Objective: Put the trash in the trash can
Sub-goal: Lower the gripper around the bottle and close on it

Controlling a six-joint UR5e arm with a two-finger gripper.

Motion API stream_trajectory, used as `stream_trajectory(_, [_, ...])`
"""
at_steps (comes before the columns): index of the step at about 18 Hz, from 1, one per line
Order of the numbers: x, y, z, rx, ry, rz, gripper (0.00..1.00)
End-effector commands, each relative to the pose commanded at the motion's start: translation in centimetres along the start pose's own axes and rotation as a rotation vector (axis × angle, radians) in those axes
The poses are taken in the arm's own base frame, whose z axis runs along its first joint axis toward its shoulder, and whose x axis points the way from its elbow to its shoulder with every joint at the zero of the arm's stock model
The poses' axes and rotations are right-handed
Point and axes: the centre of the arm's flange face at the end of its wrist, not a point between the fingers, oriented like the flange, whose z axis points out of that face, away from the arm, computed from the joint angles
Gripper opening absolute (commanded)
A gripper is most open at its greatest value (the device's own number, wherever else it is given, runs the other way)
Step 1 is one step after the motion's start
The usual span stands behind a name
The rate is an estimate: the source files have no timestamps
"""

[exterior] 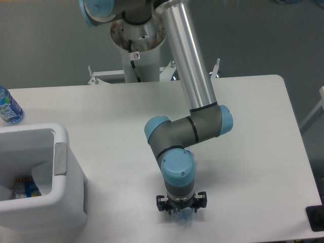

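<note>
Pretty clearly a robotics lab: a big industrial robot arm (pixel 195 76) with blue joint caps is bolted on a metal pedestal (pixel 136 48) behind a plain white counter (pixel 263 131), on a bare grey floor (pixel 45 40), with nothing homey anywhere.

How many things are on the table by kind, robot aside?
Bottles: 2, a blue-labelled water bottle at the far left edge and a clear bottle under the claw.
Bins: 1, the white bin, with some items inside.
Total: 3
</note>
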Motion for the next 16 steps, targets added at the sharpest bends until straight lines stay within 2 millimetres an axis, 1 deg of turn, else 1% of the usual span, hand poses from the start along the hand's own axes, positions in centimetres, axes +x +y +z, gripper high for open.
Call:
stream_trajectory(3, [0.00,0.04,-0.05,0.000,-0.001,0.002,0.73])
stream_trajectory(4, [-0.02,-0.01,-0.11,0.001,-0.002,0.000,0.70])
stream_trajectory(5, [-0.01,0.03,-0.16,0.001,-0.002,0.001,0.70])
stream_trajectory(6, [-0.02,0.02,-0.27,0.002,-0.002,0.001,0.66])
stream_trajectory(7, [-0.04,-0.03,-0.34,0.004,-0.003,0.001,0.66])
stream_trajectory(8, [-0.05,-0.04,-0.45,0.005,-0.003,0.001,0.63])
stream_trajectory(13, [-0.07,-0.05,-0.66,0.007,-0.004,0.001,0.59])
stream_trajectory(15, [0.02,-0.12,-0.73,0.008,-0.004,0.003,0.53])
stream_trajectory(16, [0.02,-0.12,-0.73,0.008,-0.004,0.003,0.53])
